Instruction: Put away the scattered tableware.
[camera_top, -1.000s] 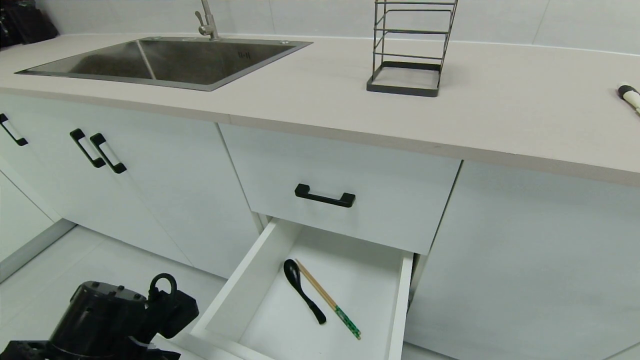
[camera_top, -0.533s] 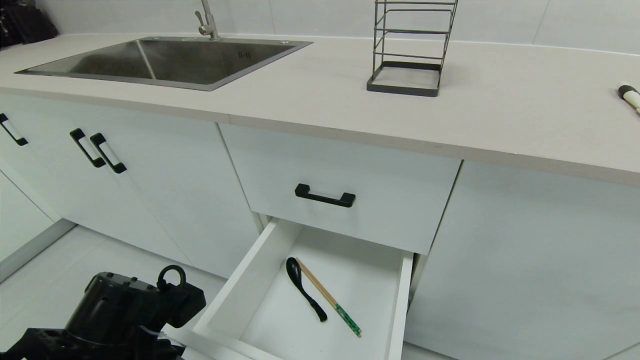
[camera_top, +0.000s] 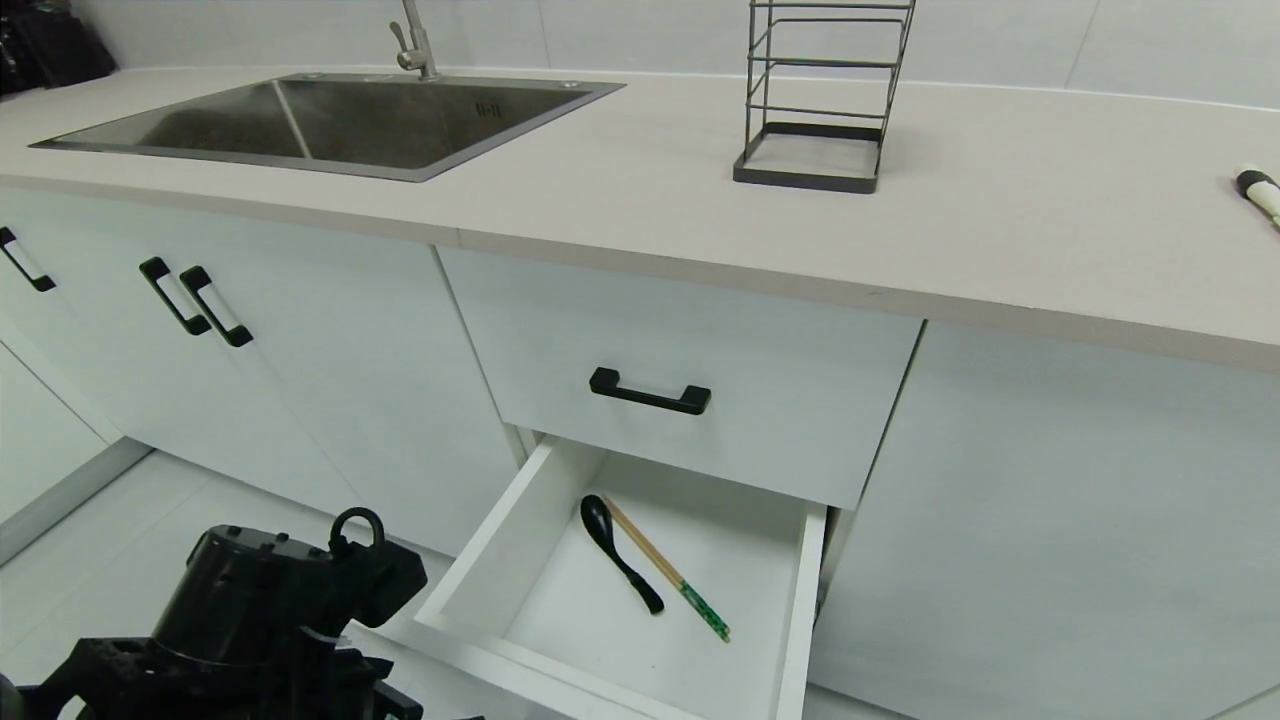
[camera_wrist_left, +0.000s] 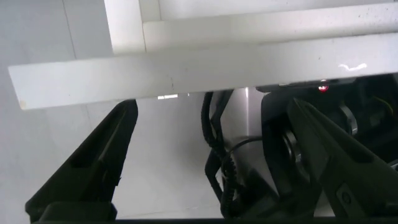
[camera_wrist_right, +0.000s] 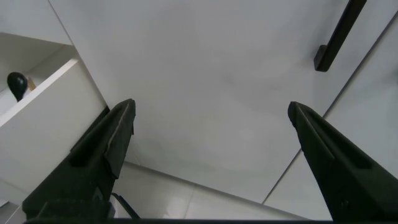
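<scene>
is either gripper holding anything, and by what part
Nothing is held: left gripper and right gripper both have fingers spread open. Spoon and chopsticks lie in the drawer.

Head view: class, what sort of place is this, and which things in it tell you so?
Most likely a kitchen: a stainless steel sink set into a pale beige countertop, and below it an open white drawer holding a black spoon and wooden chopsticks with green tips.

In the open drawer (camera_top: 806, 600) below the counter (camera_top: 640, 220), the spoon (camera_top: 620, 553) lies just left of the chopsticks (camera_top: 668, 583). On the counter, the sink (camera_top: 330, 120) sits left of the rack (camera_top: 806, 180).
</scene>
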